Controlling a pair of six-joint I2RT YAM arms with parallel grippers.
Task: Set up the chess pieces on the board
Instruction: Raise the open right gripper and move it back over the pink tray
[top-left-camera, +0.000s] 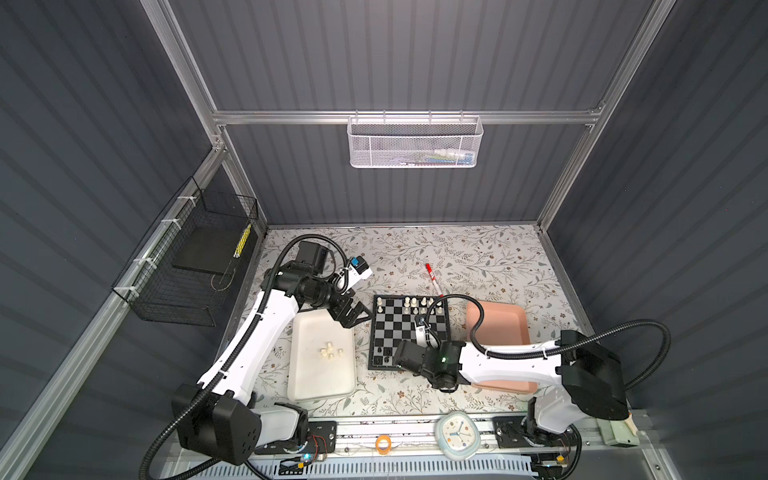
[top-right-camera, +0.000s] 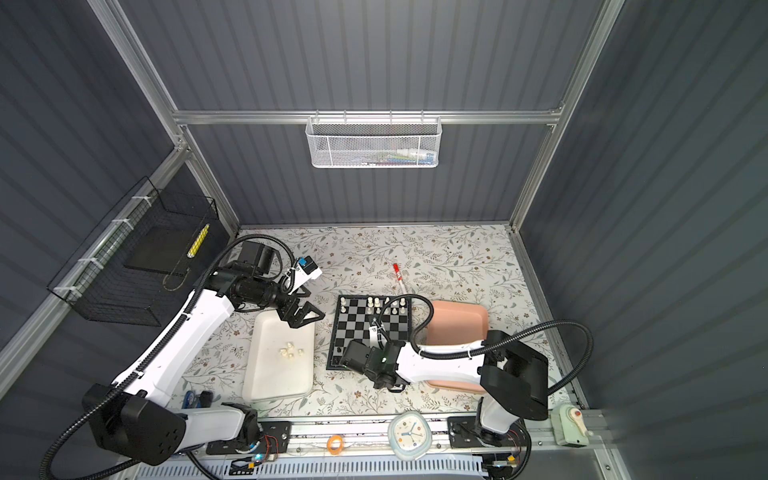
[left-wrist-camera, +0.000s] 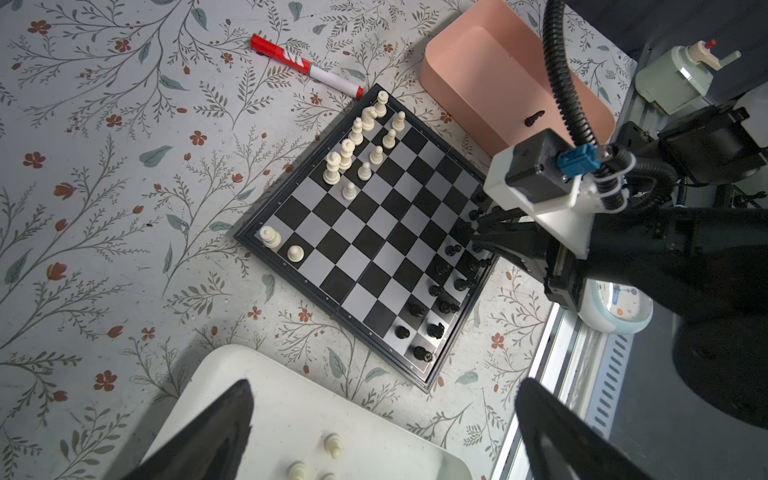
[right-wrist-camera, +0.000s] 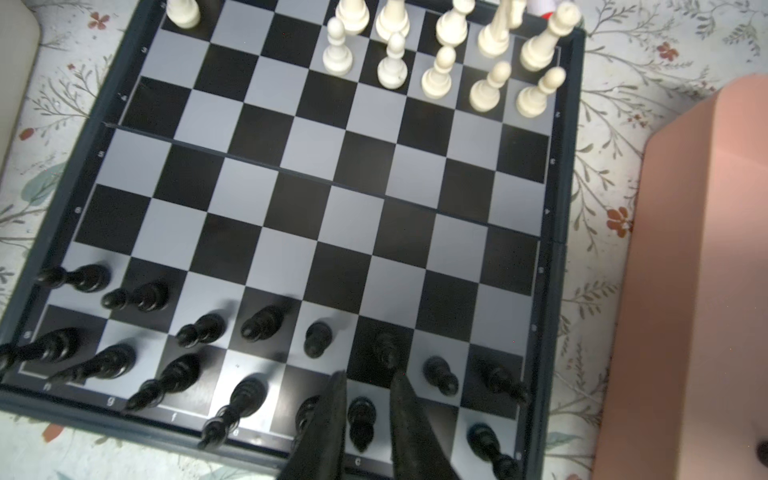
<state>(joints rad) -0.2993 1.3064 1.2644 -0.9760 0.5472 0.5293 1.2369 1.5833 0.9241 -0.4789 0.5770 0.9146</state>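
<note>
The board (top-left-camera: 392, 332) lies in the middle of the flowery table, between a white tray (top-left-camera: 307, 374) and a pink tray (top-left-camera: 503, 324). White pieces (right-wrist-camera: 440, 70) stand in its two far rows. Black pieces (right-wrist-camera: 199, 328) stand in its two near rows. A few loose white pieces (top-left-camera: 330, 352) lie in the white tray, and a lone black piece (left-wrist-camera: 534, 119) lies in the pink tray.

My right arm reaches in across the pink tray, with its wrist bent down over the near edge of the board. My right gripper (right-wrist-camera: 368, 374) has its fingers a little apart, one on each side of a back-row black piece (right-wrist-camera: 360, 415). I cannot tell if it squeezes it.

My left arm stretches forward. My left gripper (top-left-camera: 362, 312) hangs wide open over the far end of the white tray and holds nothing.

Along the board's near edge I read h, g, f, e and c. A red marker (top-left-camera: 432, 277) lies just past the far corner, and its label is too small to read.
</note>
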